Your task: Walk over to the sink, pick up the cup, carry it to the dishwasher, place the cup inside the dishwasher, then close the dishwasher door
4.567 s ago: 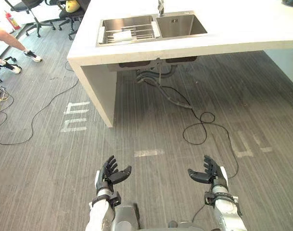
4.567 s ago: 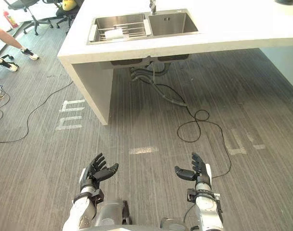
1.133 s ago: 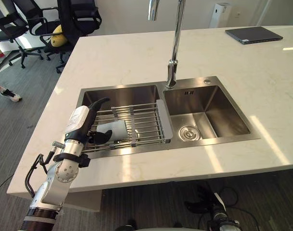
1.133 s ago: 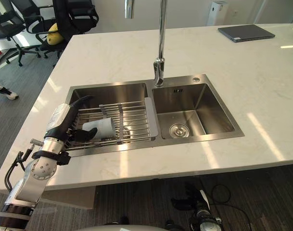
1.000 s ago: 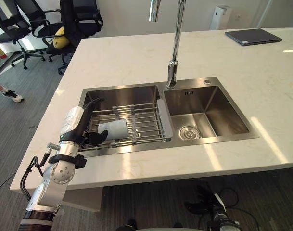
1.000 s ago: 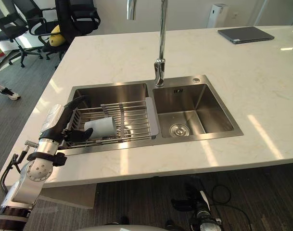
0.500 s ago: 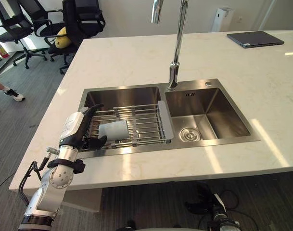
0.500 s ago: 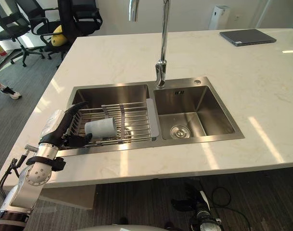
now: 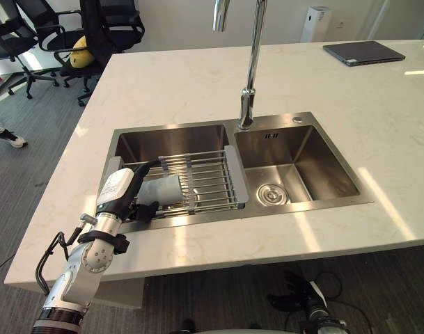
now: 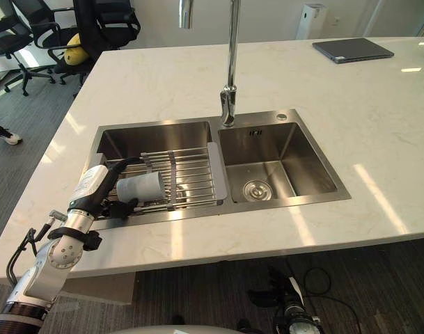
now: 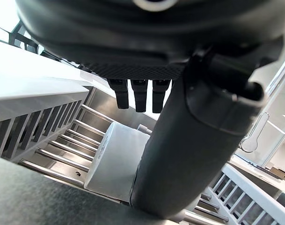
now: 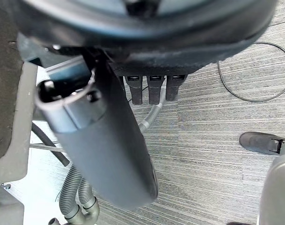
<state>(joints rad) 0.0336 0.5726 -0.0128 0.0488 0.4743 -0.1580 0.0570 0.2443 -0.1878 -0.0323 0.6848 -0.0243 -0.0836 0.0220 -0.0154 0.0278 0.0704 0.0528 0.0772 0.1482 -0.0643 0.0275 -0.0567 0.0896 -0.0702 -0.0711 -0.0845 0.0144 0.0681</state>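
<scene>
In the head views we are seeing the left hand (image 10: pixel 93 182) hovering in the left basin of the sink (image 10: pixel 156 138), where the cup (image 10: pixel 145 186) is lying on its side on the wire rack (image 10: pixel 191 179). The left wrist view is adding that its fingers are lying loosely past the cup, thumb alongside, released, not gripping. The right wrist view is showing the right hand (image 12: pixel 109 154) hanging below the sink, fingers straight.
</scene>
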